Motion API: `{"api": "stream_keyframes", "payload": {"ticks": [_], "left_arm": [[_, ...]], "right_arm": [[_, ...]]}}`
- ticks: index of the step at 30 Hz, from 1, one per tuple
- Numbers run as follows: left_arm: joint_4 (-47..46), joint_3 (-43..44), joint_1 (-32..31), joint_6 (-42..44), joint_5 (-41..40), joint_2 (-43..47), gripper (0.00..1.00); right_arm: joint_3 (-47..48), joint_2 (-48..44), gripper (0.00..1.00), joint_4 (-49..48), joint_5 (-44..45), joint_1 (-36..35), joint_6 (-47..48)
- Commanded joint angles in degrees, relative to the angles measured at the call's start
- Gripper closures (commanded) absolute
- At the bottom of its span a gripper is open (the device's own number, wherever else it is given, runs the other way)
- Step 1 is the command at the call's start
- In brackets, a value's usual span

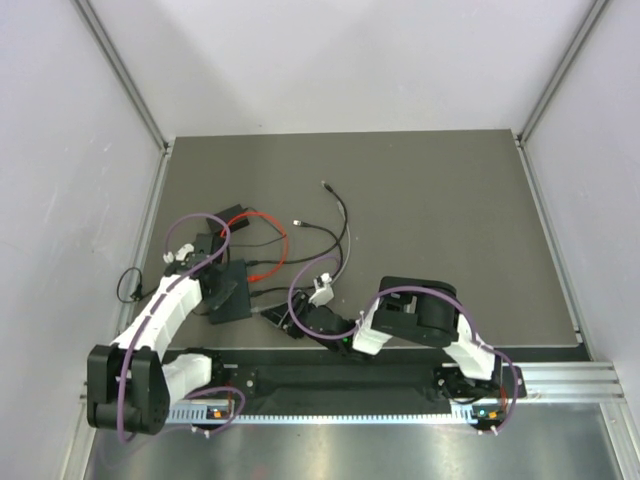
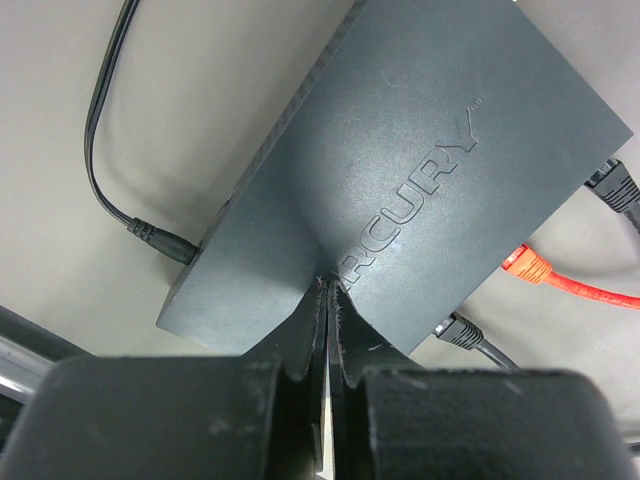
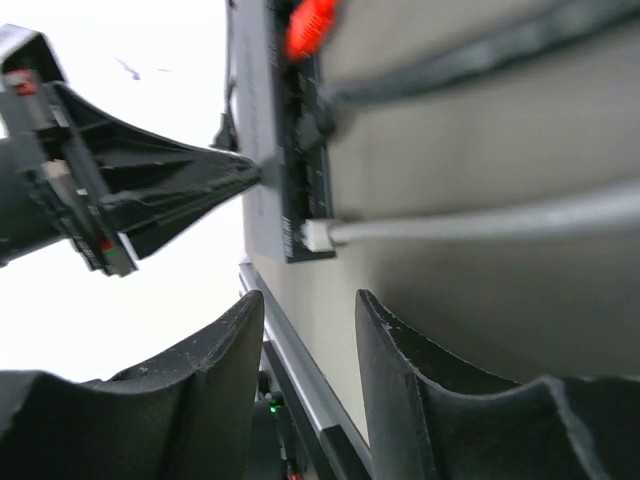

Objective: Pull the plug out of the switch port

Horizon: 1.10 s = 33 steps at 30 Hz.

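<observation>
The switch [image 2: 420, 170] is a flat dark grey box lying on the table; in the top view the switch [image 1: 232, 293] sits left of centre. My left gripper [image 2: 328, 284] is shut, its tips pressed down on the switch's top. In the right wrist view the port edge [image 3: 300, 160] faces me. It holds a red plug [image 3: 310, 22], a black plug [image 3: 318, 120] and a pale plug [image 3: 318, 235] on a grey cable. My right gripper [image 3: 310, 312] is open just short of the pale plug, with nothing between its fingers.
A black power lead [image 2: 160, 240] enters the switch's opposite side. Red cable [image 1: 272, 240] and black cables [image 1: 335, 225] trail over the mat behind the switch. A smaller black box [image 1: 210, 243] lies beyond it. The metal rail [image 1: 400, 385] runs along the near edge.
</observation>
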State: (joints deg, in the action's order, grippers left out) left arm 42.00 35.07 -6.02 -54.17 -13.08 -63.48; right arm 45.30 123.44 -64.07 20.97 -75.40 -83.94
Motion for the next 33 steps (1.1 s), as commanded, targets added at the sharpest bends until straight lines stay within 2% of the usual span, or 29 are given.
{"api": "stream_keyframes", "payload": {"ticks": [1, 9, 15, 20, 33], "left_arm": [[-0.3, -2.8, 0.4, -1.2, 0.3, -0.2, 1.00], [1.1, -2.2, 0.7, -0.7, 1.9, -1.2, 1.00], [2.9, -2.8, 3.5, -2.1, 6.7, -5.4, 1.00], [3.2, -3.0, 4.4, -2.6, 10.4, -8.0, 1.00], [7.4, -2.1, 5.2, -3.7, 3.8, -3.1, 1.00]], "right_arm": [[2.4, -1.2, 0.57, 4.0, 3.4, -1.7, -3.0], [5.8, 0.2, 0.51, 6.2, -0.1, -0.3, -0.8], [7.9, 1.1, 0.52, 9.1, 0.6, -0.3, 0.0], [8.5, 1.9, 0.57, 9.8, 1.0, -0.1, -2.4], [11.0, 5.1, 0.56, 11.6, 3.8, 0.0, -7.4]]}}
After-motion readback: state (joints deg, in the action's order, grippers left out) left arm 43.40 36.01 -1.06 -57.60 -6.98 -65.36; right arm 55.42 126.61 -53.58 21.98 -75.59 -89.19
